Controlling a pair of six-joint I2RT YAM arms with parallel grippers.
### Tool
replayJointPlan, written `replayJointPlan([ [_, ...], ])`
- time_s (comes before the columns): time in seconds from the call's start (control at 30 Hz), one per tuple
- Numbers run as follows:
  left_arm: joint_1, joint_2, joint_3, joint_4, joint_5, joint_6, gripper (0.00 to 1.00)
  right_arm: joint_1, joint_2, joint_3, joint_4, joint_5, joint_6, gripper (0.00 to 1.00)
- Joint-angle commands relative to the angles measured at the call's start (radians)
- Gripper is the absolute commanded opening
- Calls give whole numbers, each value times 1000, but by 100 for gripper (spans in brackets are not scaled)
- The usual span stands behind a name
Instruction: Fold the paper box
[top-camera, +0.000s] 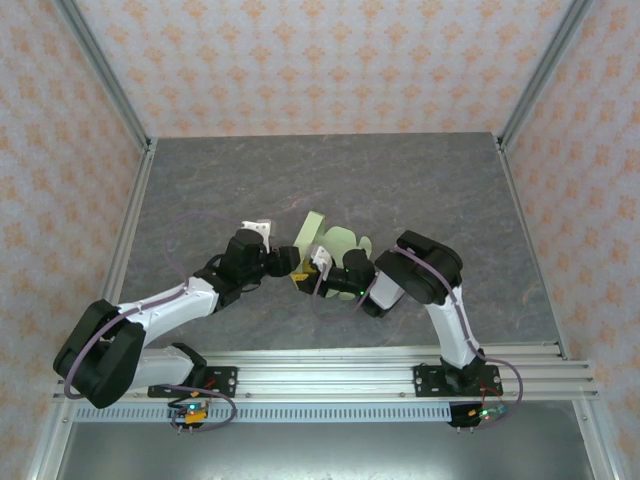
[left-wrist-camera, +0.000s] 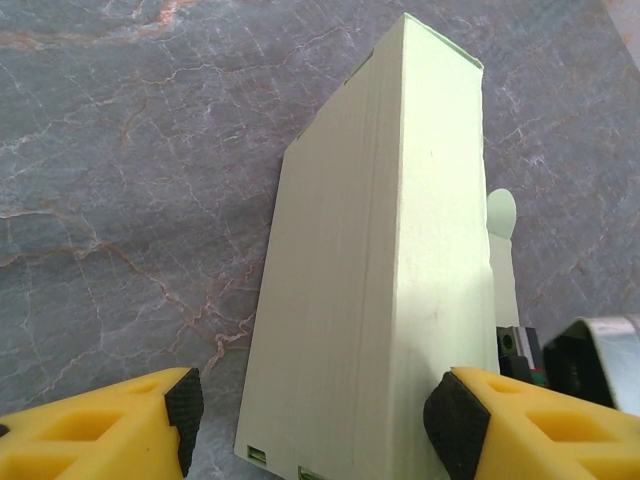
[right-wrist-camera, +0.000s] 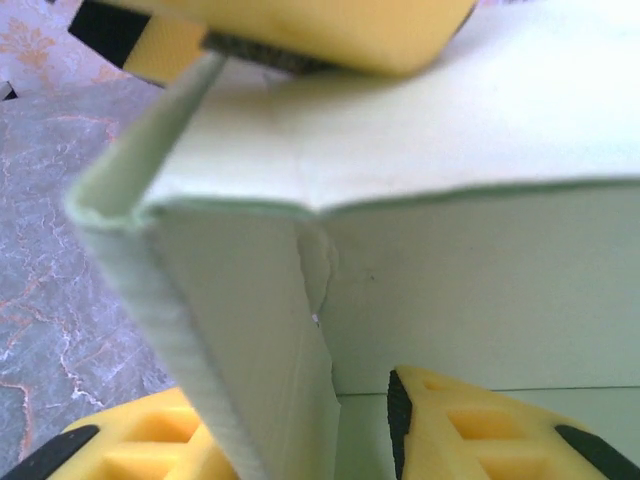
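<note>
Here, from above, the paper box stands half-formed on the grey bench, and both arms meet at it. The left pincer comes in from one side and the right pincer from the other, their tips almost together at the box's near end. Scalloped flaps fan out just beyond the right pincer, not yet tucked.

From the left wrist, the box rises as a tall sleeve straight ahead, between the fingers. The jaws are spread: one pad stands clear of the card with bench showing between. The other pad sits at the opposite wall, touching or nearly so; I cannot tell which. A rounded tab pokes out behind that wall.

From the right wrist, a folded corner of the box is close in front, one card wall running down between the fingers. The jaws stand apart with a gap on one side, so it reads as straddling, not pinching. The left arm's yellow finger rests against the top panel.

By my judgement the walls are up and the step in hand is squaring the sleeve. Next the loose flaps need folding in, one pincer steadying the body while the other pushes. The crowding of the two pincers is the main obstacle — there is little room to turn.
</note>
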Motion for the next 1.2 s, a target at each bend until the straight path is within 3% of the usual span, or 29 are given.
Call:
replayJointPlan([
  [0.0,5,25,-19,-87,31,-2,66,4,-64,-23,41,12,14,41],
  [0.57,12,77,-42,-34,72,-35,65,26,-54,59,38,-63,10,29],
  [0.9,12,121,-57,7,81,-66,64,45,-83,96,-172,-215,-155,11],
  [1.1,11,132,-60,25,78,-68,64,47,-89,92,-253,-209,-217,11],
  [1.17,14,136,-44,14,87,-61,63,47,-94,80,-249,-172,-214,18],
])
